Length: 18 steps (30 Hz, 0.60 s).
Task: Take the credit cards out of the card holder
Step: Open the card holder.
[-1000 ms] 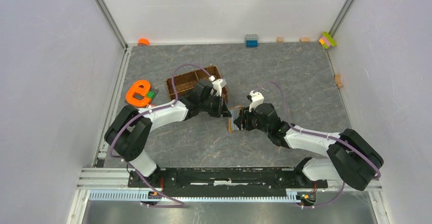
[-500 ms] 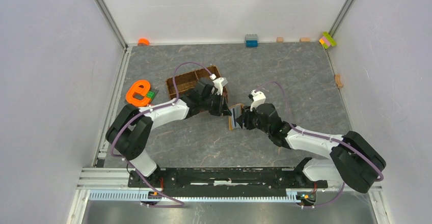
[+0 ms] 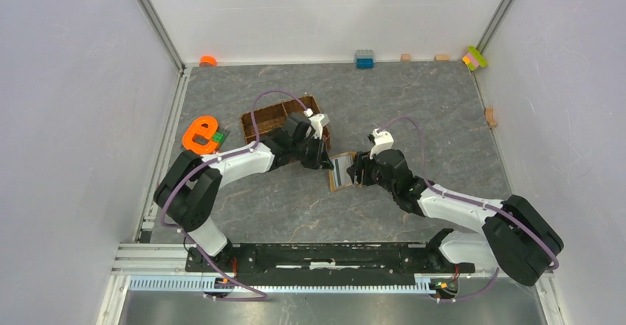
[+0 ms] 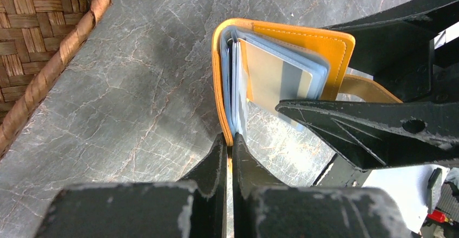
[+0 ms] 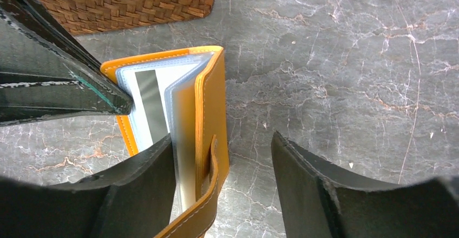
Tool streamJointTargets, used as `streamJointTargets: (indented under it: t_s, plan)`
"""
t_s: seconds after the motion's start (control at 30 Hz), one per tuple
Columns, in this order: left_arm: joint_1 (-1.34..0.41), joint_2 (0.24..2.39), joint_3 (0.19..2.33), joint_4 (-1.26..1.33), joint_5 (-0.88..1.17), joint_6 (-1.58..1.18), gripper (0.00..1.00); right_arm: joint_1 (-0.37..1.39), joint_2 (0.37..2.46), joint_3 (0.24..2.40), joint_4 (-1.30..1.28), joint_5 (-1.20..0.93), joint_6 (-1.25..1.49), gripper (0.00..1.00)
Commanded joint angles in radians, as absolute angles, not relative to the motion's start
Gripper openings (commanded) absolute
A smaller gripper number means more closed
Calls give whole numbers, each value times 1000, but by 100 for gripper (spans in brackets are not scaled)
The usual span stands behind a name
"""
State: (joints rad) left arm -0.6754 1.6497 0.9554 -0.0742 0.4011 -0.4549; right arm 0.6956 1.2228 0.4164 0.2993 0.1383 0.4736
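- Left wrist view: your left gripper (image 4: 228, 139) has its fingers pinched together on one orange cover edge of the card holder (image 4: 303, 38).
- You see the holder fanned open between your two grippers, near the woven tray (image 4: 38, 27). The credit cards (image 4: 273, 78) sit in its clear sleeves.
- Right wrist view: your right gripper (image 5: 222, 140) is spread wide. One finger (image 5: 135, 189) lies against the sleeves, while the cover and snap tab (image 5: 208, 194) lie in the gap, unclamped.

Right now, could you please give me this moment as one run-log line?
left gripper: shut on card holder | right gripper: open | credit cards: not yet removed
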Motion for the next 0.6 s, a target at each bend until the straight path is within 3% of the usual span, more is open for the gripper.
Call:
streamJointTargets:
  t_s: [0.0,0.1,0.37,0.5,0.57]
  plan:
    - [-675,1662,987,-99,416,-419,2,687,1206,416,300,176,473,65]
    - [-675,1672,992,-104,414,-419,2,682,1176,394,321,154,476,63]
    - [-672,1669,994,-115,397,-419,2,677,1146,380,327,139,480,39]
    - [-672,1659,990,-114,390,-418,2,676,1157,379,342,85,486,22]
    - [-672,1653,982,-97,395,-420,2,677,1169,383,347,61,489,20]
